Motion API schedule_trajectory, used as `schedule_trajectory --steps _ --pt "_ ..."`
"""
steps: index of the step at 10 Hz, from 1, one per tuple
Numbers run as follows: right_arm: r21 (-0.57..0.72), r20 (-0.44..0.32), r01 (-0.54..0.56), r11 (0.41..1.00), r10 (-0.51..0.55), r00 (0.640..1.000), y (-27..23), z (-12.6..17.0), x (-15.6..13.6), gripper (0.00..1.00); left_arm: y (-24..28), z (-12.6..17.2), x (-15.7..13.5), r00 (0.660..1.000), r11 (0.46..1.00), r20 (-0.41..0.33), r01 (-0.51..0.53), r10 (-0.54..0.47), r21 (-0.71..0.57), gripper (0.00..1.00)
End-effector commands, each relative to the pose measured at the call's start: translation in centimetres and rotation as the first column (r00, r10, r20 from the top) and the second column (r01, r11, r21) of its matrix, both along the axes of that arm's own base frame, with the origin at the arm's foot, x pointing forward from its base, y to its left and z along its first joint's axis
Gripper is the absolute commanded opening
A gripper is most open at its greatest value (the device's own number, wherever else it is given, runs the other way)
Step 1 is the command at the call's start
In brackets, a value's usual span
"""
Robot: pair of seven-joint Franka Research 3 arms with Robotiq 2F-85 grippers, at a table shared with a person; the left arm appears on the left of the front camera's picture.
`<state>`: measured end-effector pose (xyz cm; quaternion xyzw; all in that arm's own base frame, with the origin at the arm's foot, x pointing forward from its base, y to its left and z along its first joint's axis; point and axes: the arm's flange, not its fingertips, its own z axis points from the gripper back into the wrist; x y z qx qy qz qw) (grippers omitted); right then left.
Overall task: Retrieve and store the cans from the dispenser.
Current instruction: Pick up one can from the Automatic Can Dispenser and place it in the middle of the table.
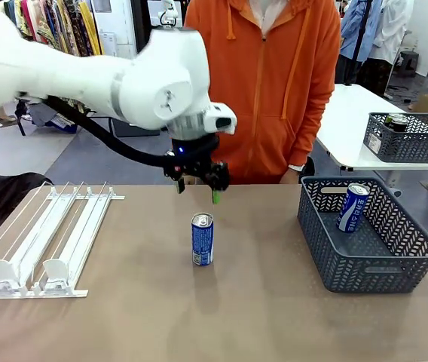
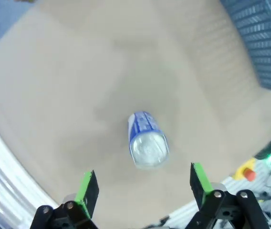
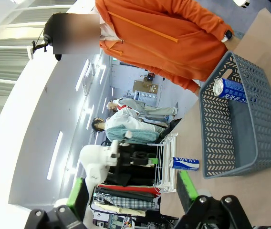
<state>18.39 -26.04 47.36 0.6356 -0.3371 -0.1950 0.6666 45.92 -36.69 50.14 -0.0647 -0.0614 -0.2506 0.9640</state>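
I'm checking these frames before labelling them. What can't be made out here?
- Left wrist view: lettering on the standing blue aluminium can, blurred by motion.
- Front view: contents of the far dark grey lattice basket, too small.
- Front view: near end of the white plastic dispenser rack, cut off by the left edge.

One blue can point(image 1: 202, 239) with white lettering is stood upright at mid-table. A second blue can point(image 1: 353, 207) is leaned tilted inside the grey basket. The white-and-clear dispenser point(image 1: 44, 241) is laid flat at table left, its lanes seen without cans.
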Motion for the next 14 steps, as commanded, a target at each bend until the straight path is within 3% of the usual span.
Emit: schedule_trajectory --steps 1,3,4,6,7,8,9,11,12,13,14 --pt "0.009 0.022 0.006 1.0 -0.006 1.0 -0.1 0.4 0.3 1.0 7.6 2.5 -4.4 0.998 0.989 -0.045 -0.048 0.042 -0.142 1.0" --pt "0.009 0.022 0.006 1.0 -0.006 1.0 -0.1 0.4 0.3 1.0 17.1 5.4 -4.7 0.988 0.951 -0.146 -0.099 0.058 -0.293 1.0" --pt "0.009 0.022 0.006 1.0 -0.006 1.0 -0.1 0.4 0.3 1.0 22.5 6.4 -4.7 0.982 0.923 -0.144 -0.164 0.12 -0.349 1.0" --pt "0.009 0.022 0.006 1.0 -0.006 1.0 -0.1 0.4 0.3 1.0 33.6 6.3 -6.0 0.957 0.815 -0.217 -0.281 0.195 -0.506 1.0" --pt "0.009 0.022 0.006 1.0 -0.006 1.0 -0.1 0.4 0.3 1.0 38.7 5.3 -7.3 0.938 0.737 -0.25 -0.344 0.24 -0.582 1.0" --pt "0.009 0.022 0.006 1.0 -0.006 1.0 -0.1 0.4 0.3 1.0 43.3 3.3 -8.6 0.912 0.615 -0.28 -0.408 0.299 -0.674 1.0" --pt "0.009 0.022 0.006 1.0 -0.006 1.0 -0.1 0.4 0.3 1.0 46.2 1.4 -9.9 0.919 0.491 -0.284 -0.386 0.272 -0.781 1.0" --pt "0.009 0.022 0.006 1.0 -0.006 1.0 -0.1 0.4 0.3 1.0 48.4 -1.3 -10.6 0.861 0.323 -0.348 -0.471 0.372 -0.821 1.0" --pt "0.009 0.022 0.006 1.0 -0.006 1.0 -0.1 0.4 0.3 1.0 48.1 -2.1 -9.7 0.857 0.299 -0.348 -0.47 0.379 -0.831 1.0" --pt "0.009 0.022 0.006 1.0 -0.006 1.0 -0.1 0.4 0.3 1.0 47.1 -2.6 -8.3 0.848 0.324 -0.384 -0.502 0.365 -0.802 1.0" --pt "0.009 0.022 0.006 1.0 -0.006 1.0 -0.1 0.4 0.3 1.0 50.2 -1.9 -11.2 0.846 0.318 -0.38 -0.503 0.375 -0.804 1.0"
